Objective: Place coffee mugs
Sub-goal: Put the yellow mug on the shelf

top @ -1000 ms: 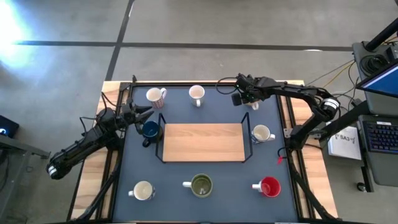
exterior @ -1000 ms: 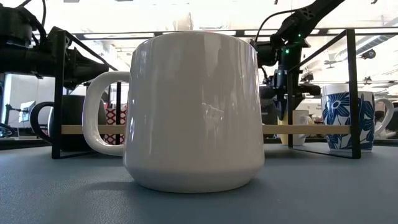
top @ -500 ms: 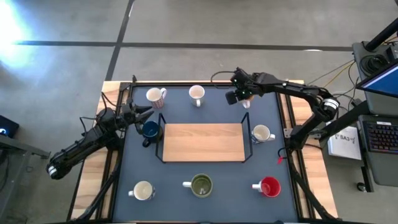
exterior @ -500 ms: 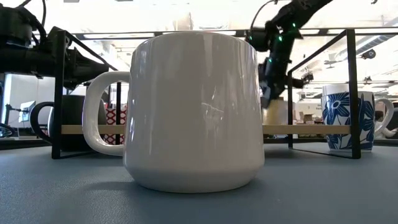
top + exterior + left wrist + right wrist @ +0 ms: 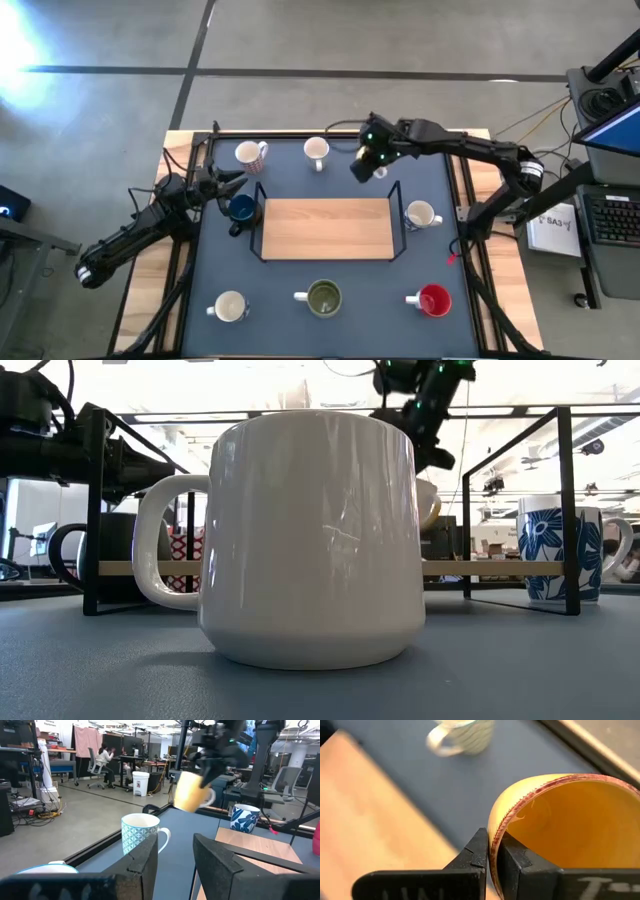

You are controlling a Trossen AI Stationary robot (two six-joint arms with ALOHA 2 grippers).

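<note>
My right gripper (image 5: 368,160) is above the table's far side, shut on a yellow-orange mug (image 5: 555,825), which also shows in the left wrist view (image 5: 192,792). My left gripper (image 5: 175,862) is open and waits by the dark blue mug (image 5: 241,208) at the rack's left end. A white mug with reddish markings (image 5: 250,153) and a patterned white mug (image 5: 316,150) stand on their bases at the far edge. A blue-flowered mug (image 5: 420,214) stands right of the rack. Cream (image 5: 230,306), olive green (image 5: 323,297) and red (image 5: 432,299) mugs stand along the near edge. My right gripper pinches the yellow-orange mug's rim (image 5: 493,837), with one finger inside the cup and one outside on its wall. The fingers come from above, slanting down. The mug (image 5: 428,505) is lifted clear of the table and hangs tilted below the fingers.
A wooden board in a black wire frame (image 5: 325,228) fills the middle of the dark mat. A large white mug (image 5: 310,540) stands right before the low camera. Desks, chairs and a seated person (image 5: 105,757) show in the room beyond the table.
My right gripper has risen and moved toward the table's left, after closing on the yellow-orange mug. The mug stood on the table a second ago; it is now lifted clear and tilted. My left arm has kept still.
</note>
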